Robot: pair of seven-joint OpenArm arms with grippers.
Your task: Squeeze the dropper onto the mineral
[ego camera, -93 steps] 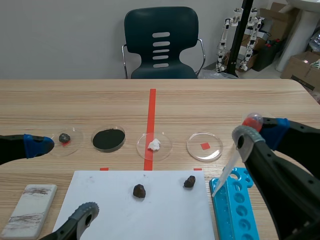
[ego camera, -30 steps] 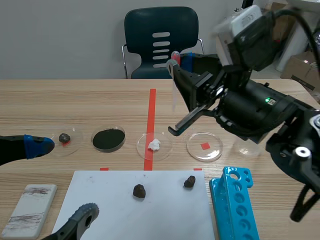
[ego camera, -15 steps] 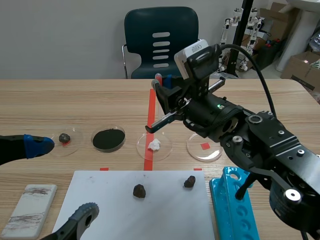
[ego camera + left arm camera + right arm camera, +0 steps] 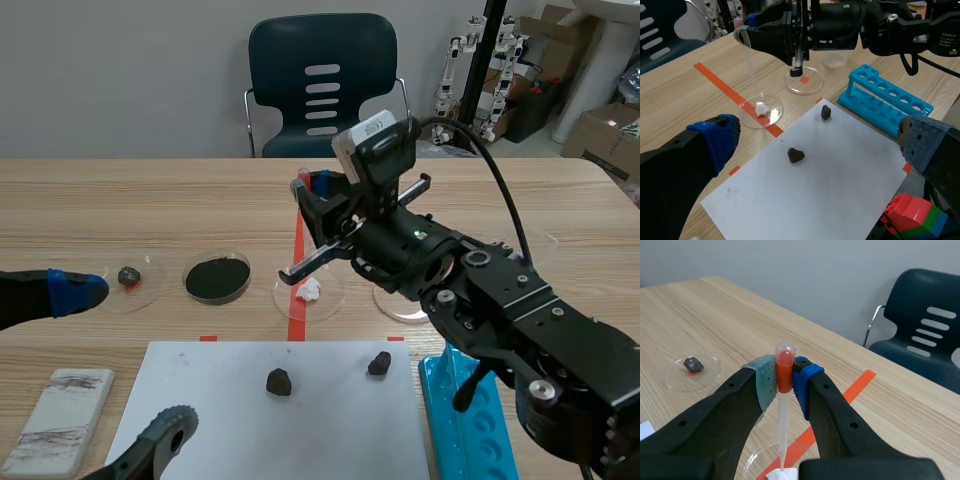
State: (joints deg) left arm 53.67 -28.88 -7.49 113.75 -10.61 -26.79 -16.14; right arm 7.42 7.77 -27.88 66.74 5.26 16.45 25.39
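My right gripper (image 4: 784, 382) is shut on the red bulb of a clear dropper (image 4: 784, 371), which hangs upright. Its tip ends just above a white mineral (image 4: 782, 475) lying in a clear petri dish (image 4: 753, 461). In the scene view the right gripper (image 4: 309, 186) has reached past the middle and holds the dropper (image 4: 299, 225) over that white mineral (image 4: 308, 290) on the red tape line. My left gripper (image 4: 817, 131) is open and holds nothing, high over the table at the near left (image 4: 118, 358); ahead of it the dropper (image 4: 750, 65) stands over the white mineral (image 4: 761, 108).
Two dark minerals (image 4: 278, 381) (image 4: 379, 363) lie on white paper (image 4: 220, 420). A dish of black powder (image 4: 217, 279) and a dish with a dark rock (image 4: 128, 275) sit left. A blue rack (image 4: 470, 420), a grey tile (image 4: 60, 420) and another dish (image 4: 400, 305) are near.
The right arm carried the dropper from above the blue rack, swung it left across the table and lowered it over the white mineral's dish. The left arm stayed put.
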